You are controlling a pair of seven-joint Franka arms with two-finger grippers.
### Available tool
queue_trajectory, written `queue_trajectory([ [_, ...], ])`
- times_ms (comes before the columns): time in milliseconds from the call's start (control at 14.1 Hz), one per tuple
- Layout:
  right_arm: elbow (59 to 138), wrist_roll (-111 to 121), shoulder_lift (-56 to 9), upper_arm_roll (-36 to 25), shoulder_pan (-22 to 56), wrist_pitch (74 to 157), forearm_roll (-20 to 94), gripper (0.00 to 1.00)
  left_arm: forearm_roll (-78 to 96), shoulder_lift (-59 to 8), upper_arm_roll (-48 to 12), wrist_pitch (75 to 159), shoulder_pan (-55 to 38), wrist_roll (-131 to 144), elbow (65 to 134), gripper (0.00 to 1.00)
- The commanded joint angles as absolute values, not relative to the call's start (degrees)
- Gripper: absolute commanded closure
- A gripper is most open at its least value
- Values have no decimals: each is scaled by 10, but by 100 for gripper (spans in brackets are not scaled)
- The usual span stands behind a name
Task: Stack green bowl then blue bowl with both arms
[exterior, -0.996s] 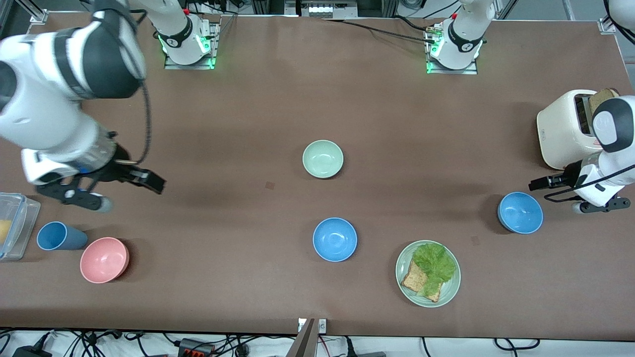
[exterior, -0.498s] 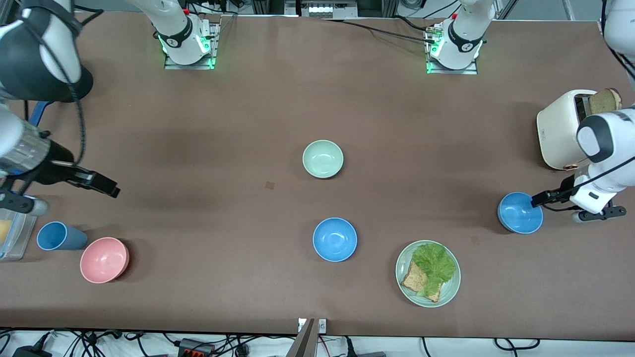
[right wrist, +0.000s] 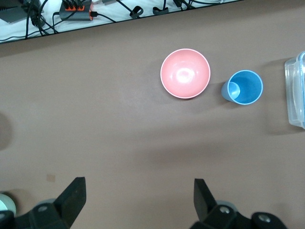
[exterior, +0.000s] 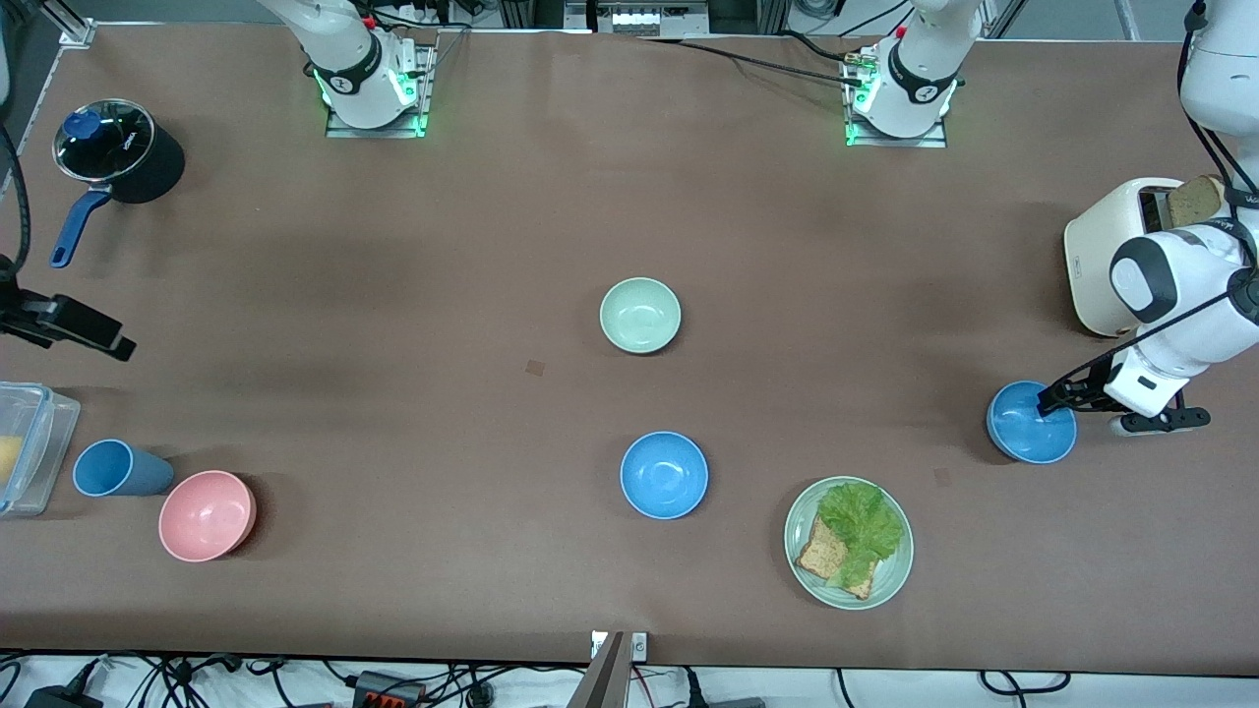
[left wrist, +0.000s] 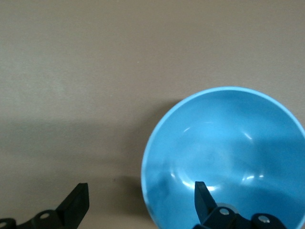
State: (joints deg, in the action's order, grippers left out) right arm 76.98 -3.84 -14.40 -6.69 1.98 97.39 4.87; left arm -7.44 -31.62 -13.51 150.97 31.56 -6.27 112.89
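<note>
Right gripper (right wrist: 138,202) hangs high over the table edge at the right arm's end, jaws spread wide and holding nothing; that arm is still moving away toward its own end. Below it, toward the corner of that end nearest the front camera, sit a clear container (exterior: 25,442), a blue cup (exterior: 116,468) standing upright and a pink bowl (exterior: 207,515), with a dark lidded saucepan (exterior: 116,149) at the corner by the arm bases. At the middle of the table sits the green bowl (exterior: 640,315), and nearer the front camera than it, a blue bowl (exterior: 664,474). Near the table's front edge is a green plate (exterior: 890,580) with lettuce and bread. Toward the left arm's end lies a second blue bowl (exterior: 1023,438), with a cream toaster (exterior: 1107,256) holding a slice of bread by that edge. Left gripper (left wrist: 140,205) is down at this second bowl with its jaws apart, one finger inside the bowl and one outside, straddling the rim. Nothing is stacked yet. The likely risks: closing on a thin, curved, smooth rim may let the bowl slip or tilt; a finger pressing the wall could skid the light bowl along the table; and taking a blue bowl first could upset the stacking order.
</note>
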Motion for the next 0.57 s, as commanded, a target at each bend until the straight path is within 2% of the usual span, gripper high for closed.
queue_trajectory([
  [0, 794, -14, -122, -48, -4, 969, 38, 0, -88, -301, -147, 1516, 336, -72, 1149, 37],
  [71, 794, -2, -120, -48, -8, 969, 37, 0, -88, -301, -148, 1512, 335, -72, 1148, 53],
  [284, 795, 8, -113, -50, -4, 938, 30, 0, -88, -303, -149, 1510, 331, -71, 1148, 85],
  [427, 798, 9, -106, -48, -4, 910, 7, 0, -88, -303, -149, 1506, 328, -70, 1148, 98],
  [498, 816, 9, -92, -49, -3, 914, 5, 0, -88, -302, -149, 1496, 321, -69, 1148, 99],
])
